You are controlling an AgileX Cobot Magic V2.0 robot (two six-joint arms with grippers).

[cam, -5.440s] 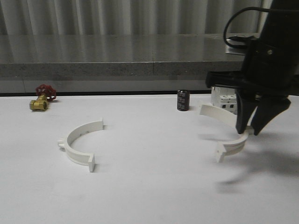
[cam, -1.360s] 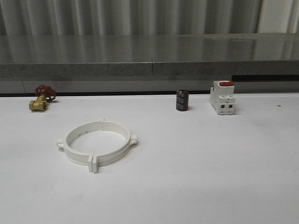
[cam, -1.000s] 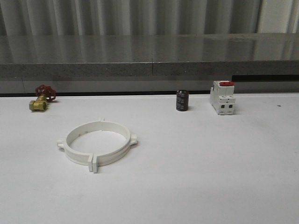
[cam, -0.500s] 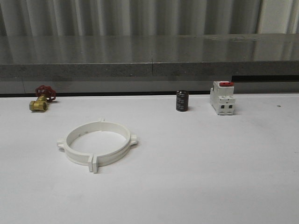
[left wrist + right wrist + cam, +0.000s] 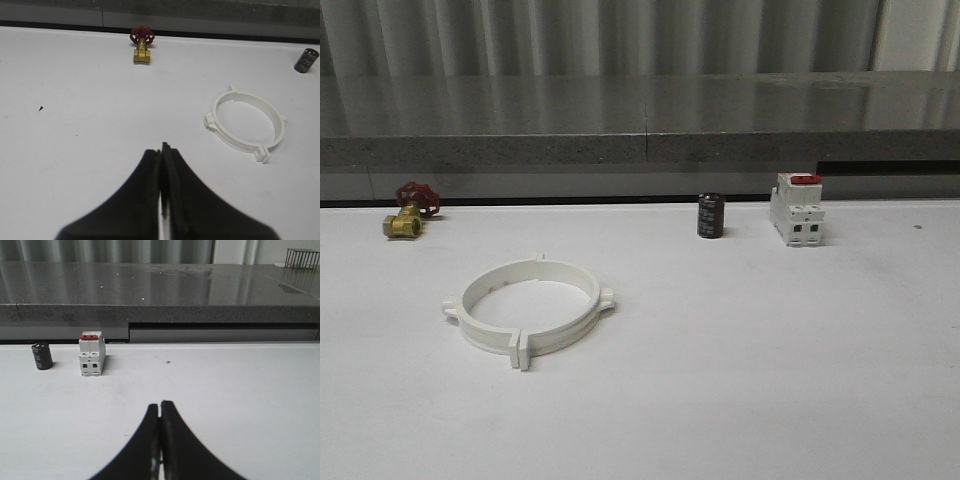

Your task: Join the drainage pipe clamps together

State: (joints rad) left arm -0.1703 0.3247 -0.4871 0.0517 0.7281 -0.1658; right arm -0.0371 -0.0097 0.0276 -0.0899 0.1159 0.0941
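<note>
- Above the bare tabletop (image 5: 770,380), the left gripper (image 5: 161,170) and right gripper (image 5: 159,425) have their fingers pressed together, holding nothing.
- The drainage pipe clamps (image 5: 528,311) lie toward the tabletop's left side, joined as one ring.
- Joining looks finished; next calls only for checking the seams.

So the right half of the drainage pipe clamps (image 5: 528,315) isn't dangling from the right gripper (image 5: 159,412) anymore. It's now mated with the left half into one ring flat on the table (image 5: 750,380), and those fingers are pulled well away, pressed together with nothing between them.
</note>
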